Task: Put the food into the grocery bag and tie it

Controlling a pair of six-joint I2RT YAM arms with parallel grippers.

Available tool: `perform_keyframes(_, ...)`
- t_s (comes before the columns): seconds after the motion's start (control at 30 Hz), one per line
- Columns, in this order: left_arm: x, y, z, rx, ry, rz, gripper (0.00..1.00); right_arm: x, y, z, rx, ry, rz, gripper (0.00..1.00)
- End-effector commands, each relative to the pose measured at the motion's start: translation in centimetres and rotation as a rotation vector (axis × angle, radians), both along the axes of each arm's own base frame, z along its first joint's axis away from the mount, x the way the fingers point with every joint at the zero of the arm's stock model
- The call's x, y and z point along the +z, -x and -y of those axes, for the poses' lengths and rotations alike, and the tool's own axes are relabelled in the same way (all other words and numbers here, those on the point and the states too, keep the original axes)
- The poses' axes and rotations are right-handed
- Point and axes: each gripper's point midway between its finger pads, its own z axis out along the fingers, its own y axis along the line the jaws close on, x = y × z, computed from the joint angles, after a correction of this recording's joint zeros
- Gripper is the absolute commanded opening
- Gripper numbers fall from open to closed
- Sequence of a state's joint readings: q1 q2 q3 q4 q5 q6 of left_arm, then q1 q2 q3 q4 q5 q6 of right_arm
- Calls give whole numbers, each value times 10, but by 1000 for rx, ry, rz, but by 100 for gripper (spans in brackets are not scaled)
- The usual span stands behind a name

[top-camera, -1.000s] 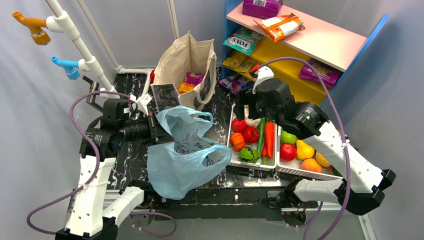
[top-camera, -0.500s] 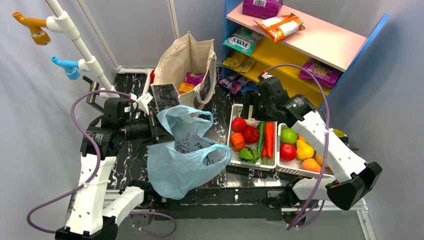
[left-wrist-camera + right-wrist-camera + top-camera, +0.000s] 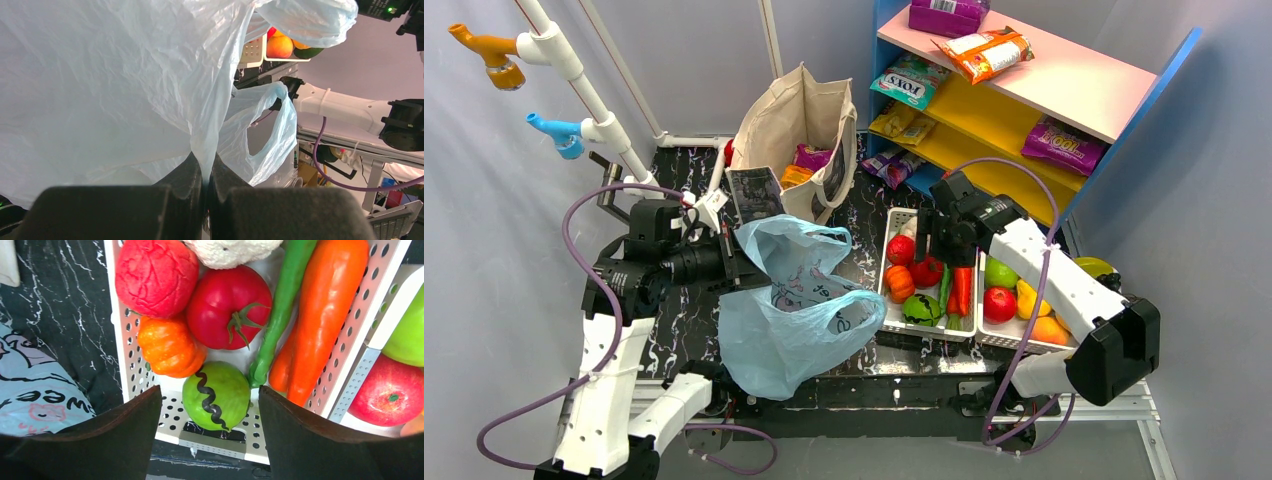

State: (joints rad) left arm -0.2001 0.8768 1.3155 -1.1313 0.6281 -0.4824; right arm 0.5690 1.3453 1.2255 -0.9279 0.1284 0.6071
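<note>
Change: right gripper (image 3: 210,390) has come down over the white perforated tray (image 3: 125,385), fingers spread above the round green vegetable (image 3: 216,395).
Left gripper (image 3: 204,167): clenched on the thin light-blue plastic grocery bag (image 3: 100,90).
Meaning: a pick seems near.

Left arm: raised, forearm level, pointing right. Left claw (image 3: 205,172): fingers pressed together on a fold of the grocery bag (image 3: 100,75). Right arm: reaching forward-left, wrist aimed down. Right claw (image 3: 209,395): fingers spread wide, gripping nothing.

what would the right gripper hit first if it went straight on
Most likely the green round vegetable in the white tray, framed by the open fingers of the right gripper; depth is unclear.
</note>
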Motion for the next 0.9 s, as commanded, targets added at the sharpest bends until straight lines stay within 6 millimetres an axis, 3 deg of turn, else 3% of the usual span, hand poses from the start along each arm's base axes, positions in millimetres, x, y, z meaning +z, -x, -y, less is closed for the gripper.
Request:
perform_keyframes(0.0,4,5,-1,-15,-9,18,0,-5,-4,0,-21,-39,11,76)
perform_keyframes(0.3,6,2,-1,-14,-8,22,0,-31,-16,7,-55,-11,-24,52)
perform_keyframes(0.5,4,3,-2,-9,-17,19,0,-47,-15,5,-37,2,-73,42)
perform_keyframes(0.87,4,4,-3,-12,-23,24,0,-58,-20,7,-50,29,-75,36)
